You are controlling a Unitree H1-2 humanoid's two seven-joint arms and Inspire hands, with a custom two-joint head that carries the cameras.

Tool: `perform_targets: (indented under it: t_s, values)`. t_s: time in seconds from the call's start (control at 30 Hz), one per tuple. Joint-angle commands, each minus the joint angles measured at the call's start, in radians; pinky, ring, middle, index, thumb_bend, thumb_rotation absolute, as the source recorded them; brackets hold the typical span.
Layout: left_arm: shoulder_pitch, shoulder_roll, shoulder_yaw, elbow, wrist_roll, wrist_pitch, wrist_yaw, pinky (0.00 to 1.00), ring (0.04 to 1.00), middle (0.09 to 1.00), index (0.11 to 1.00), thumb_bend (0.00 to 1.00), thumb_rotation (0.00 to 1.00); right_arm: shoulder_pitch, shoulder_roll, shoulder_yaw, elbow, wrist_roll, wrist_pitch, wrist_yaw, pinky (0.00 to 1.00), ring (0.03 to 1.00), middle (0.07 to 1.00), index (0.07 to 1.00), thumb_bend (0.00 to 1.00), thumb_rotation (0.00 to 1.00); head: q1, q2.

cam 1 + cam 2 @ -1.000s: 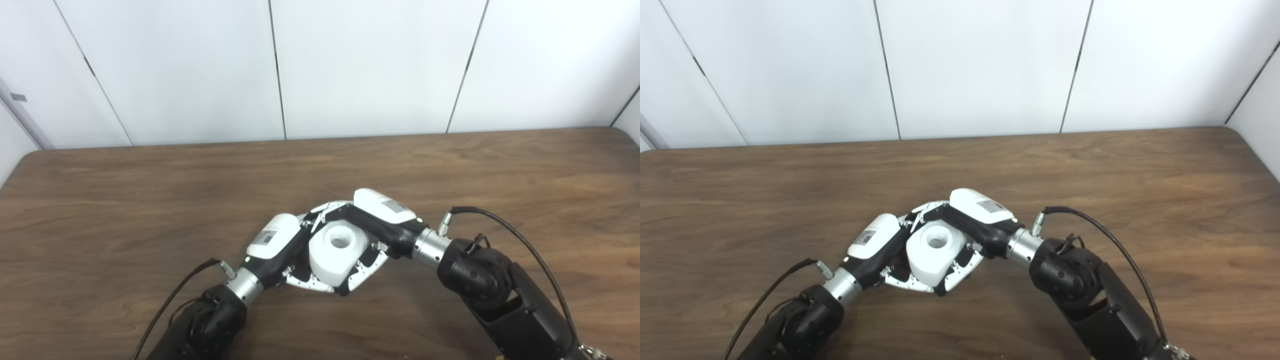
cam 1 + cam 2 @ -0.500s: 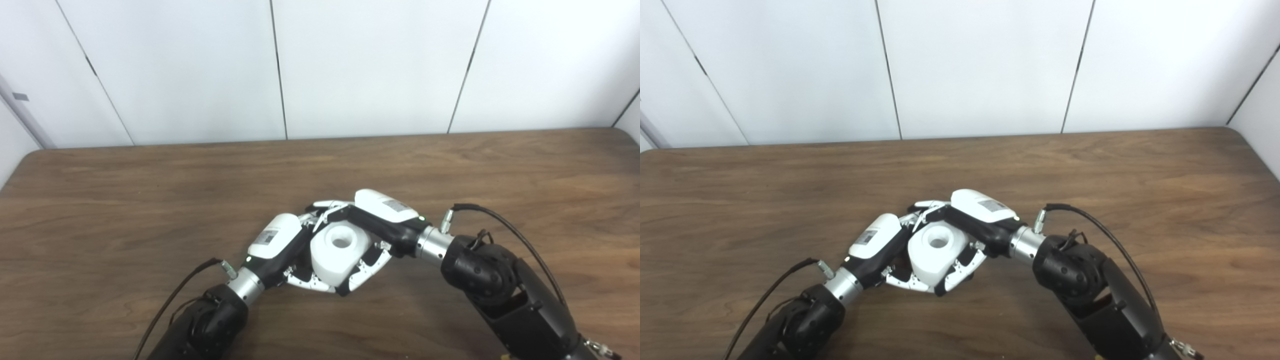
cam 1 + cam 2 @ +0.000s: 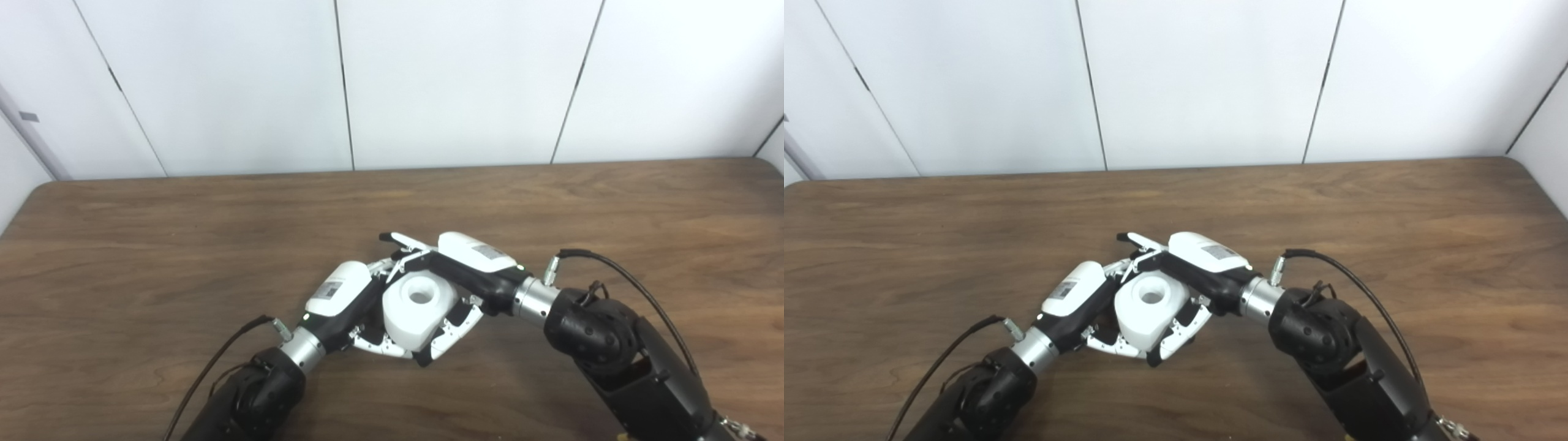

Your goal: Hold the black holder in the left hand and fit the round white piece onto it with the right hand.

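The round white piece (image 3: 418, 309), with a hole in its top, sits between my two hands at the middle of the table. My left hand (image 3: 344, 299) is closed around its lower part from the left, its thumb along the near side and its fingers at the far side. The black holder is almost wholly hidden beneath the white piece and the hands; only dark bits show at the base. My right hand (image 3: 468, 264) lies against the piece from the right. Its fingers (image 3: 401, 240) stretch out past the far side, off the piece, and its thumb (image 3: 456, 326) rests beside the near right.
The brown wooden table (image 3: 184, 245) spreads wide on every side of the hands, with its far edge against a white panelled wall (image 3: 429, 79). A black cable (image 3: 618, 275) loops off the right wrist, another off the left wrist (image 3: 220, 361).
The right hand's fingers have lifted off the far side of the white piece and straightened outward. The left hand and the white piece have stayed put; the camera has shifted slightly.
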Motion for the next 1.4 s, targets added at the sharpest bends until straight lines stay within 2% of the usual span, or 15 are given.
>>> perform_targets:
  t_s: [0.0,0.47,1.13,1.37]
  values:
    - [0.040,0.014,-0.023,0.044,0.011,0.044,-0.065,0.82,0.895,0.875,0.480,0.52,0.05,-0.001,-0.020,-0.001,-0.014,-0.003,0.011,0.026,0.70,0.885,0.999,1.000,0.96,0.27,0.000,0.002]
    - [0.039,0.015,-0.023,0.042,0.009,0.051,-0.071,0.82,0.898,0.877,0.480,0.52,0.05,-0.010,-0.016,-0.021,-0.016,0.015,0.000,0.028,0.76,0.925,1.000,1.000,0.97,0.27,-0.002,0.004]
    - [0.035,0.019,-0.026,0.047,0.015,0.046,-0.069,0.81,0.893,0.875,0.480,0.52,0.05,-0.035,-0.010,-0.071,-0.044,0.037,0.004,0.038,0.69,0.890,1.000,1.000,1.00,0.30,-0.001,0.007]
    - [0.035,0.020,-0.026,0.046,0.011,0.049,-0.074,0.82,0.895,0.878,0.480,0.52,0.05,-0.030,-0.004,-0.073,-0.042,0.050,0.003,0.043,0.70,0.898,1.000,1.000,1.00,0.29,-0.002,0.007]
